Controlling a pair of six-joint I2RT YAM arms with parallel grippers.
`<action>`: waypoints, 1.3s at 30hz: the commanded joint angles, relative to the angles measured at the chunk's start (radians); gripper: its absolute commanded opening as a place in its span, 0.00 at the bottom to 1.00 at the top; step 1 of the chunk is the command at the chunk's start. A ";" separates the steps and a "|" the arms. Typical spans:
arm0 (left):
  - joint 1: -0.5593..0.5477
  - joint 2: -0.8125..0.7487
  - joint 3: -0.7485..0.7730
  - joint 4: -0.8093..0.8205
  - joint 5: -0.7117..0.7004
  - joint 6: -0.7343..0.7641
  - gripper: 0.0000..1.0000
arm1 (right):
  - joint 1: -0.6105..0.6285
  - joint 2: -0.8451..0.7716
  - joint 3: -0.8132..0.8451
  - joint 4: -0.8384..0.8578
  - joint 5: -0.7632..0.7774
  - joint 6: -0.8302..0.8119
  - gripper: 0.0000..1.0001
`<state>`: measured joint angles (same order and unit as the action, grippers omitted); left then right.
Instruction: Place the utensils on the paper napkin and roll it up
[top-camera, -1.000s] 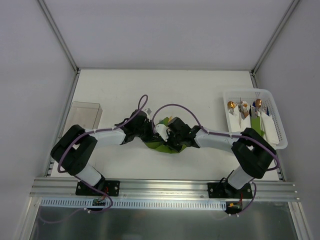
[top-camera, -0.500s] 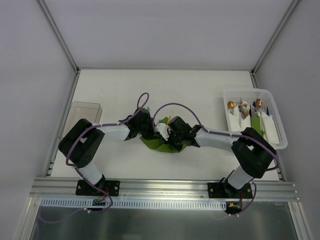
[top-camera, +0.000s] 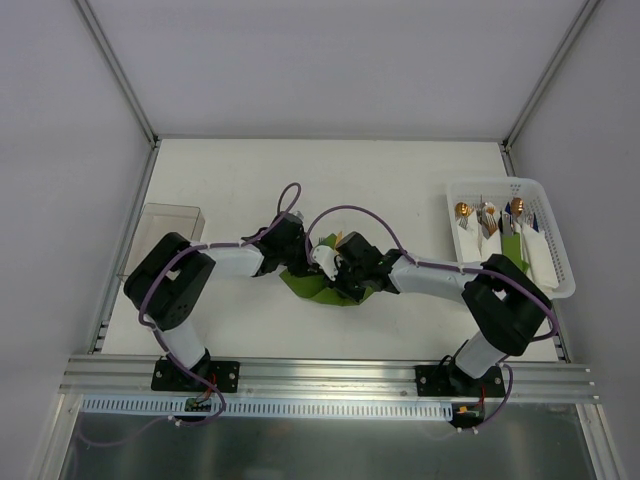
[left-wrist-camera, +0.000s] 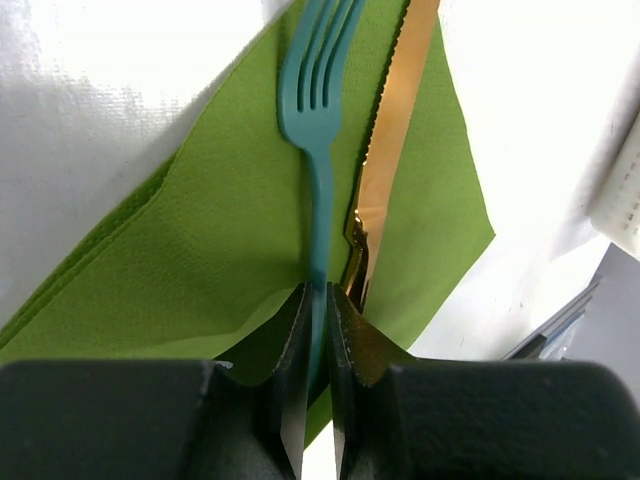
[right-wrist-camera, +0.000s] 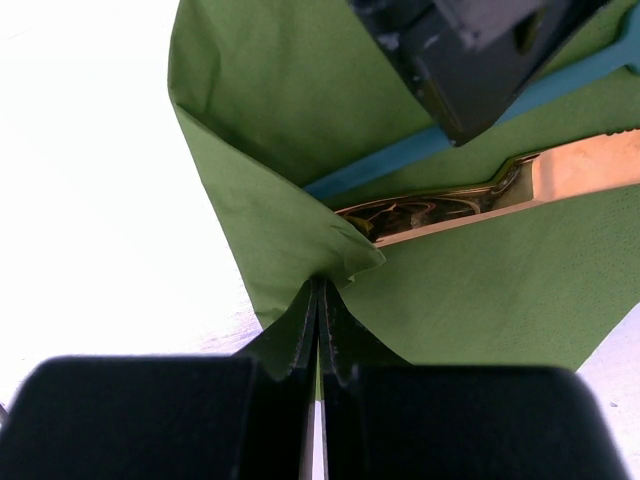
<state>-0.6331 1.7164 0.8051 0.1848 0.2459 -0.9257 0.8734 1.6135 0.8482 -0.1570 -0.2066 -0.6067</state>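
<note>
Now | my left claw (left-wrist-camera: 316, 300) has tightened, nipping the fork (left-wrist-camera: 318, 90) handle | right claw (right-wrist-camera: 319, 288) clamps the napkin (right-wrist-camera: 480, 290) fold | I'd start rolling

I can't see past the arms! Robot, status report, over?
Left gripper pinching fork handle. Right gripper shut on napkin fold. Fork and knife lie on napkin. Nothing seen blocking.

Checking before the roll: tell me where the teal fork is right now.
In the left wrist view the teal fork lies on the green napkin, just left of the gold knife, its handle pinched in the left end effector.
</note>
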 joint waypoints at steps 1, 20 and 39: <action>0.007 0.017 0.013 0.044 0.038 -0.036 0.11 | -0.007 0.011 0.032 -0.019 -0.016 0.007 0.00; 0.007 -0.101 -0.040 0.088 -0.008 -0.036 0.24 | -0.013 0.019 0.035 -0.021 -0.022 0.008 0.00; -0.020 -0.248 -0.305 0.298 0.125 -0.231 0.12 | -0.033 0.040 0.066 -0.055 -0.057 0.015 0.00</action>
<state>-0.6342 1.4612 0.5034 0.3790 0.3374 -1.1011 0.8402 1.6512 0.9016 -0.1890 -0.2695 -0.6048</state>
